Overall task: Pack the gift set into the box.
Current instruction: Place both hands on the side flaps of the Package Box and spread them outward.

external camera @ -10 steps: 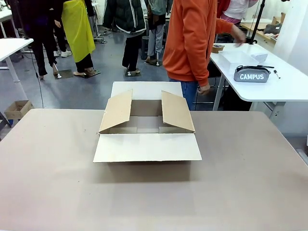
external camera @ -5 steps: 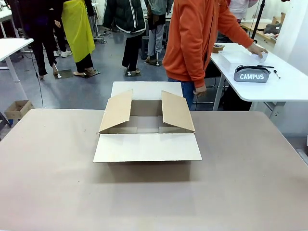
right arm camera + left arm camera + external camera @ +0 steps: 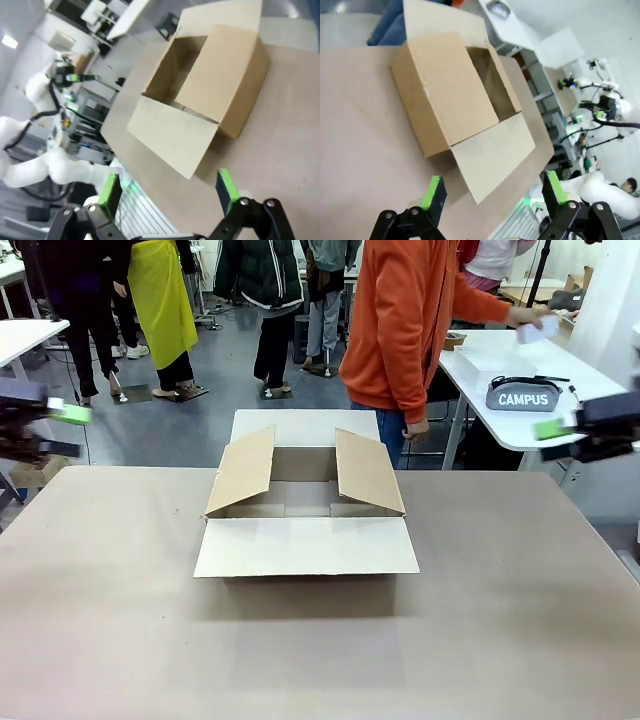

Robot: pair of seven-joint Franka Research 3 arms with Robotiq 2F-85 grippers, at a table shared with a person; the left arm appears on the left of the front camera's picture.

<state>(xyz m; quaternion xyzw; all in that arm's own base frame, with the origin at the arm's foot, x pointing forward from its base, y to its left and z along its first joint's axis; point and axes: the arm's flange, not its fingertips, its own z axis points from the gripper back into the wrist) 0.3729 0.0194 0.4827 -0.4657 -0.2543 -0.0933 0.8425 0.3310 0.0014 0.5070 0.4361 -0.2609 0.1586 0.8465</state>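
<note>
"Tabletop (image 3: 110, 590) first; why's it set up like that?"

"Working surface, I'd say; white table (image 3: 610, 430), upper right, seems to be the supply spot; person in orange (image 3: 390, 340), upper middle, stands beside it, probably to pass items over; carton (image 3: 300, 545) mid-frame, upright, likely so both arms reach it; end flaps folded outward, side flaps leaning over the opening, may snag items."

"Hands?"

"Left gripper (image 3: 491, 177) and right gripper (image 3: 167, 175), wide apart at the fingers, nothing between; presumably ready to receive; person's raised hand (image 3: 530, 316), upper right, has a small white box (image 3: 540, 329), blurred; other hand (image 3: 415, 428) hangs low, grip can't tell."

"Rest of the gift set?"

"Grey CAMPUS item (image 3: 523, 397) on the white table, lettering outward, black strap (image 3: 530, 379) along its top; not packed."

"Counts, big to small?"

"Tables, two named; person in orange, one; carton, one; flaps, four; grippers, two; CAMPUS item, one; white box, one; strap, one."
</note>
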